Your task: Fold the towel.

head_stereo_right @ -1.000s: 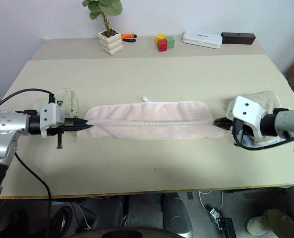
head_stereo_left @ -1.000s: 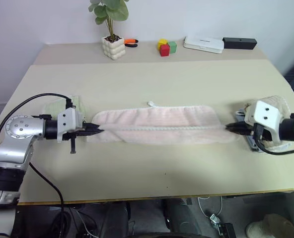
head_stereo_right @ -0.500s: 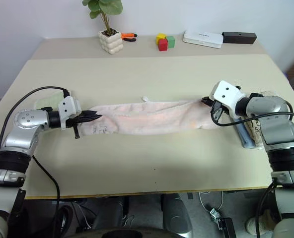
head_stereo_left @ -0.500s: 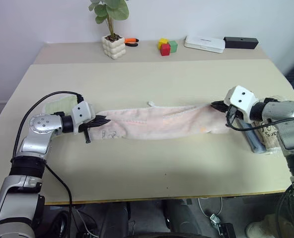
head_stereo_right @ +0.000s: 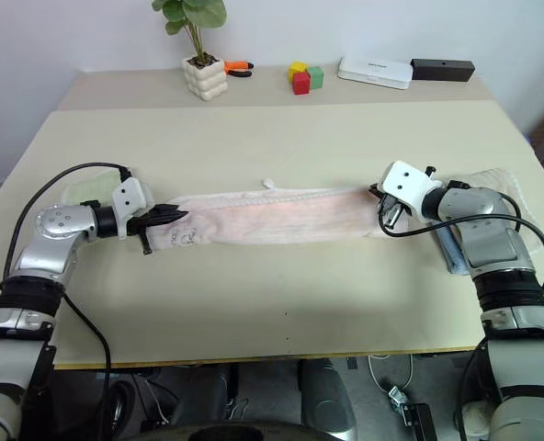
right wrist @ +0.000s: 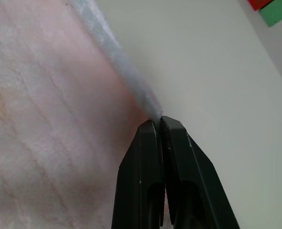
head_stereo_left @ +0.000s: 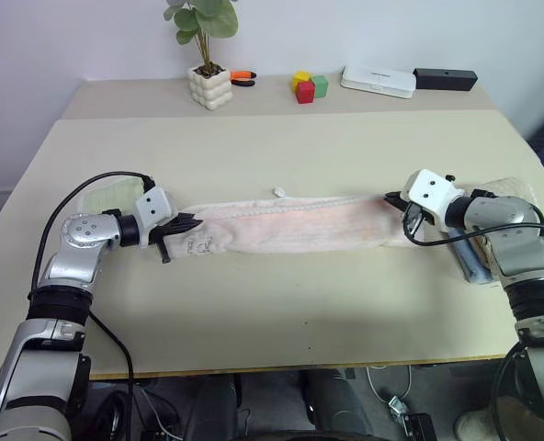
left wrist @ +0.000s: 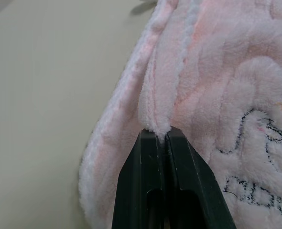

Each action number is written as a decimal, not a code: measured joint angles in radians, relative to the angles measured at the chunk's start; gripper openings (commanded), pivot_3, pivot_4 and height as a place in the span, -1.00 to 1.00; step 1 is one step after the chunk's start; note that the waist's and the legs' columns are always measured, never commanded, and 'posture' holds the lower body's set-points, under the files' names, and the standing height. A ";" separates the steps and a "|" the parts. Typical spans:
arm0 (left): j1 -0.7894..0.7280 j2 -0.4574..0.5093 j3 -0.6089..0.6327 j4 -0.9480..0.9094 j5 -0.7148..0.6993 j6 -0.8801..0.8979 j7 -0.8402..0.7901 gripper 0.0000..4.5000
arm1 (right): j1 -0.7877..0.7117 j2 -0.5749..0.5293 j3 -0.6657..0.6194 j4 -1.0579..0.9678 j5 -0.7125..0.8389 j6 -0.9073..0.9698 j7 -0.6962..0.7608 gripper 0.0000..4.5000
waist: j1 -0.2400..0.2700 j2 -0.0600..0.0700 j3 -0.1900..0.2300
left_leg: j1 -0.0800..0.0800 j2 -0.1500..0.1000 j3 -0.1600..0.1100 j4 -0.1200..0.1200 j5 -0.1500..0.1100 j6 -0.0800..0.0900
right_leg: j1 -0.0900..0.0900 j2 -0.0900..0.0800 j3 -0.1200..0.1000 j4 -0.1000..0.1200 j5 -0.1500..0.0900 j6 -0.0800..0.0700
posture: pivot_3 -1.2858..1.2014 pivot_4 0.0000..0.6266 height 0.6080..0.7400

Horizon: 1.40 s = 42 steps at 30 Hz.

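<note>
A pink towel is stretched across a table, pinched at one end by the left gripper and at the other by the right gripper.

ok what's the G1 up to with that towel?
It is folding the pink towel, which lies stretched across the table. The left gripper is shut on one end and the right gripper on the other, pinching the edges. A green towel and a beige towel sit aside.
</note>
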 measured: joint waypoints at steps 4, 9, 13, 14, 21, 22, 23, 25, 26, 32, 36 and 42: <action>-0.016 -0.006 0.000 0.024 0.012 -0.007 0.019 0.32 | -0.013 0.016 0.005 0.029 -0.006 -0.001 -0.023 -1.00 | -0.001 0.000 0.000 | 0.000 0.000 0.000 0.000 0.000 0.000 | 0.000 0.000 0.000 0.000 0.000 0.000 | 0.03 -0.52 1.00; -0.018 -0.009 0.000 0.045 0.014 -0.006 0.025 1.00 | -0.014 0.017 0.005 0.053 -0.022 -0.005 -0.038 -0.63 | -0.001 0.000 0.000 | 0.000 0.000 0.000 0.000 0.000 0.000 | 0.000 0.000 0.000 0.000 0.000 0.000 | 0.03 -0.52 1.00; -0.020 -0.011 0.002 0.045 0.012 -0.003 0.034 1.00 | -0.017 0.030 0.005 0.068 -0.022 -0.018 -0.058 0.22 | -0.002 0.000 0.000 | 0.000 0.000 0.000 0.000 0.000 0.000 | 0.000 0.000 0.000 0.000 0.000 0.000 | 0.03 -0.52 1.00; -0.022 -0.013 0.002 0.045 0.012 -0.004 0.040 1.00 | -0.020 0.034 0.005 0.074 -0.021 -0.022 -0.065 0.41 | -0.001 0.000 0.000 | 0.000 0.000 0.000 0.000 0.000 0.000 | 0.000 0.000 0.000 0.000 0.000 0.000 | 0.03 -0.52 1.00; -0.058 -0.024 0.015 0.046 0.011 -0.003 0.070 1.00 | -0.041 0.051 -0.003 0.085 -0.006 -0.022 -0.091 0.96 | -0.001 0.000 0.000 | 0.000 0.000 0.000 0.000 0.000 0.000 | 0.000 0.000 0.000 0.000 0.000 0.000 | 0.03 -0.52 1.00; -0.058 -0.026 0.015 0.046 0.011 -0.004 0.077 1.00 | -0.041 0.051 -0.003 0.088 -0.014 -0.027 -0.103 0.96 | -0.001 0.000 0.000 | 0.000 0.000 0.000 0.000 0.000 0.000 | 0.000 0.000 0.000 0.000 0.000 0.000 | 0.03 -0.52 1.00; -0.058 -0.031 0.019 0.046 0.011 -0.004 0.090 1.00 | -0.043 0.051 -0.003 0.096 -0.023 -0.035 -0.118 0.96 | -0.001 0.000 0.000 | 0.000 0.000 0.000 0.000 0.000 0.000 | 0.000 0.000 0.000 0.000 0.000 0.000 | 0.03 -0.52 1.00; -0.065 -0.042 0.039 0.046 0.010 0.000 0.123 1.00 | -0.049 0.051 -0.003 0.112 -0.038 -0.048 -0.152 0.96 | -0.001 0.000 0.000 | 0.000 0.000 0.000 0.000 0.000 0.000 | 0.000 0.000 0.000 0.000 0.000 0.000 | 0.03 -0.52 1.00; -0.077 -0.048 0.045 0.046 0.009 0.008 0.136 1.00 | -0.052 0.051 -0.003 0.120 -0.043 -0.052 -0.168 0.96 | -0.001 0.000 0.000 | 0.000 0.000 0.000 0.000 0.000 0.000 | 0.000 0.000 0.000 0.000 0.000 0.000 | 0.03 -0.52 1.00; -0.153 -0.103 0.140 -0.032 -0.100 0.192 0.235 0.89 | -0.094 0.086 -0.044 0.123 -0.049 -0.041 -0.276 0.86 | -0.002 0.000 0.000 | 0.000 0.000 -0.001 -0.001 0.000 0.000 | 0.000 0.000 0.000 0.000 0.000 0.000 | 0.03 -0.52 1.00; -0.159 -0.154 0.191 -0.194 -0.203 0.413 0.312 0.23 | -0.060 0.229 -0.164 -0.091 0.160 0.178 -0.293 0.17 | -0.010 0.000 0.000 | 0.000 0.000 -0.002 -0.001 0.000 0.000 | 0.000 0.000 0.000 0.003 0.000 0.000 | 0.03 -0.52 1.00; -0.120 -0.369 0.207 -0.518 -0.317 0.701 0.587 -0.99 | 0.092 0.459 -0.195 -0.491 0.323 0.493 -0.455 -1.00 | 0.003 -0.001 -0.001 | 0.000 -0.001 -0.004 0.001 0.000 0.000 | 0.002 -0.001 -0.001 0.002 0.000 0.000 | 0.03 -0.52 1.00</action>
